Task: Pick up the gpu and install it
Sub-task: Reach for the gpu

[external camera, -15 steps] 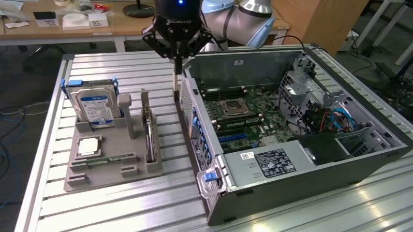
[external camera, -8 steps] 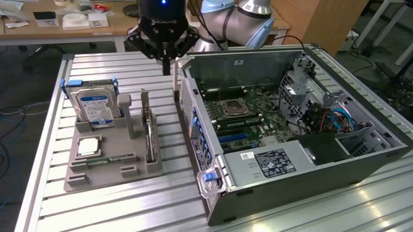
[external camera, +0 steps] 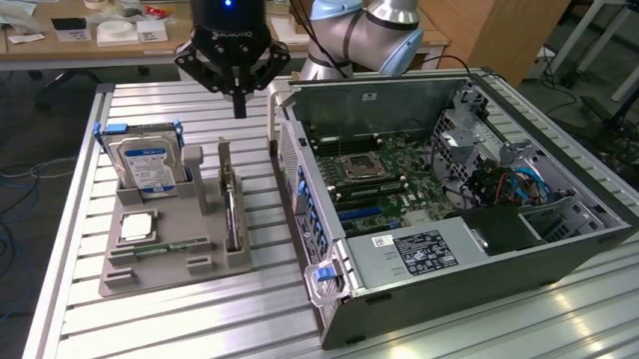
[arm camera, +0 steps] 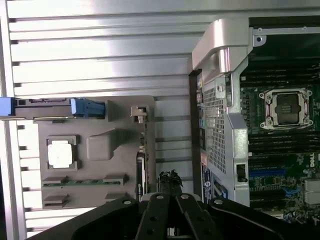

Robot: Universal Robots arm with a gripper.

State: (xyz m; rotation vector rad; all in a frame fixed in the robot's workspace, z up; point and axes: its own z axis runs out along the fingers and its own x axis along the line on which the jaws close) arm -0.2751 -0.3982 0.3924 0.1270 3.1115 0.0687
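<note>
Nearest your wrist camera is the gripper (arm camera: 170, 176), its fingers pressed together with nothing between them. In the exterior view you see it (external camera: 239, 111) hanging above the slatted table (external camera: 150, 329), over the gap between the grey holder (external camera: 175, 265) and the open computer case (external camera: 469, 299). The gpu (external camera: 233, 217) stands on edge in the holder's slot nearest the case, with its metal bracket at the end toward the gripper. The fingertips are clear of it. The holder also carries a hard drive (external camera: 150, 161) standing upright in blue rails, a processor (external camera: 138, 226) lying flat, and a memory stick (external camera: 160, 248) in a low slot. Inside the case you can see the motherboard (external camera: 399, 191) exposed, with its processor socket (external camera: 360, 164) near the middle.
</note>
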